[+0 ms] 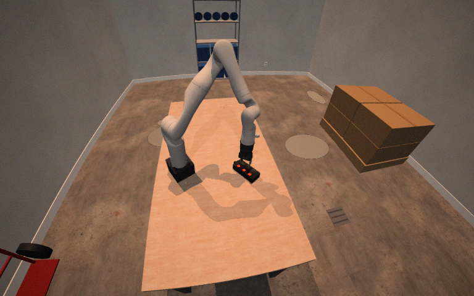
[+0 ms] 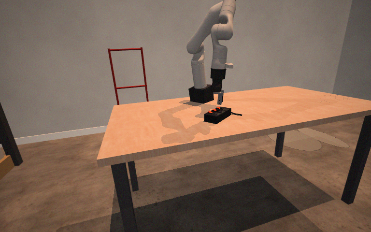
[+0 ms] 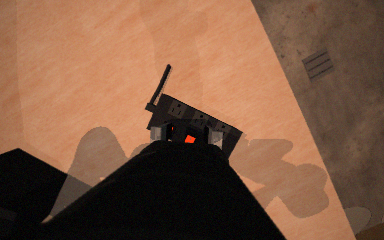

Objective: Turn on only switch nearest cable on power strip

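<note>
A black power strip lies flat on the wooden table, right way up, with three glowing orange-red switches on top. It also shows in the exterior view with its short black cable pointing right. In the wrist view the strip lies just beyond the fingers, cable at its upper left, one lit switch visible. My gripper is open and empty, hanging just above the strip's middle; it also shows in the exterior view and the wrist view.
The arm's black base stands on the table left of the strip. The table's right edge runs close beyond the strip. Stacked cardboard boxes sit on the floor to the right, a red frame behind the table.
</note>
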